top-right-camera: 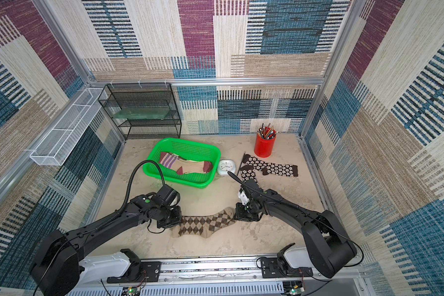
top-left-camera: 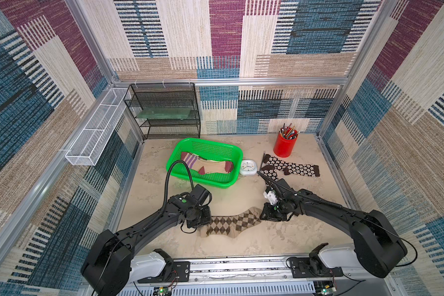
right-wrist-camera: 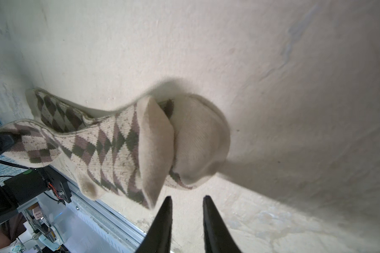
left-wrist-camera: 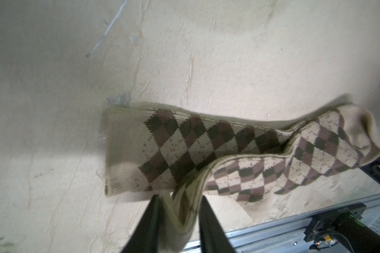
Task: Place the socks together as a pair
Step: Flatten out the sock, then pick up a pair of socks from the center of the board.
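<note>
Reaching in from the near left, the left gripper [left-wrist-camera: 178, 197] is being held low over the cuff end of the argyle socks [top-left-camera: 231, 225]. These socks are lying one over the other across the near middle of the table [top-left-camera: 305, 230]. The jaws are being held apart, and the upper sock's cuff is sitting between them in a slack loop, not squeezed flat.

Farther back on that side, a green basket [top-left-camera: 205, 143] is being occupied by a pair of tan socks [top-left-camera: 210, 166] with purple-striped cuffs and maroon toes. A small white clock [top-left-camera: 247, 167] is resting on the table just right of the basket.

At the toe end of the argyle socks, the right gripper [right-wrist-camera: 185, 197] is being held released. Its jaws are apart with nothing between them, and the cream toes are lying just beyond the fingertips.

Toward the far right, a pair of dark brown flowered socks [top-left-camera: 292, 166] is lying partly overlapped on the table. A red cup [top-left-camera: 283, 146] of pencils is standing just behind them.
</note>
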{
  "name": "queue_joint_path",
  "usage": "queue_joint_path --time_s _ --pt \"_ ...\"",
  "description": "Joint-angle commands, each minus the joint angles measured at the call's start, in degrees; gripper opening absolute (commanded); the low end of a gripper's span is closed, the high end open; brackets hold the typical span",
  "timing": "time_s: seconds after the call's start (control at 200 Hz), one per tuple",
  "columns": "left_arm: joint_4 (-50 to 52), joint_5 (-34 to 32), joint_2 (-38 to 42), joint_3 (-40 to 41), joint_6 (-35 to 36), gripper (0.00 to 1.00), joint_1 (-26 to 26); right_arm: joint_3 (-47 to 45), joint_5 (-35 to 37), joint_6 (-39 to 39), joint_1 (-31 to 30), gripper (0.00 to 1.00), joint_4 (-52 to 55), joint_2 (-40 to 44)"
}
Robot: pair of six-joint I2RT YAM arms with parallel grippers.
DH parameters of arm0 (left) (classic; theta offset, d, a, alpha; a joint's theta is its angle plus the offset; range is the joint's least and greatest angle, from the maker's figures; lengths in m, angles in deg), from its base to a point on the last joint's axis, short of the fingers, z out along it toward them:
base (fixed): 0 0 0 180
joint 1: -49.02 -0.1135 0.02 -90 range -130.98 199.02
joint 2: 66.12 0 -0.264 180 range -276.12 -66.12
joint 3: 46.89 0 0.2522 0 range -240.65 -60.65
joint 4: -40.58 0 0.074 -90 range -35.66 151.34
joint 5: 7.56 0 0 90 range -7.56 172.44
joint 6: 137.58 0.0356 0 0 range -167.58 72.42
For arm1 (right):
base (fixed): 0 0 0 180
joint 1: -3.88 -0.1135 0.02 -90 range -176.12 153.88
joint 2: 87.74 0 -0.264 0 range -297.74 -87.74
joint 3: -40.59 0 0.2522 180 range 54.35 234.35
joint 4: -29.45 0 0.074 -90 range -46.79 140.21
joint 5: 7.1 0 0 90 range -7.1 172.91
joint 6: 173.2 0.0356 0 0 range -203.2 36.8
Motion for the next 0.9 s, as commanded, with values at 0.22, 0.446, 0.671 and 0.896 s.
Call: queue_joint_path --time_s 0.22,0.446,0.671,0.896 --pt "5.99 -3.81 9.37 0.22 -0.76 0.76 -1.19 1.19 1.09 -0.96 -0.04 0.53 -0.37 4.55" --pt "6.51 -4.72 12.31 4.54 -2.25 0.83 -1.95 0.44 -0.46 -2.43 -0.41 0.63 -1.96 3.23" --pt "1.56 -5.28 7.75 5.98 -1.51 0.83 -1.89 0.13 -1.26 -3.74 -1.59 0.66 -4.42 0.92" --pt "-2.93 -4.93 2.37 7.56 -1.49 0.79 -1.87 -2.67 0.35 -3.29 -1.88 0.67 -5.80 -0.87"
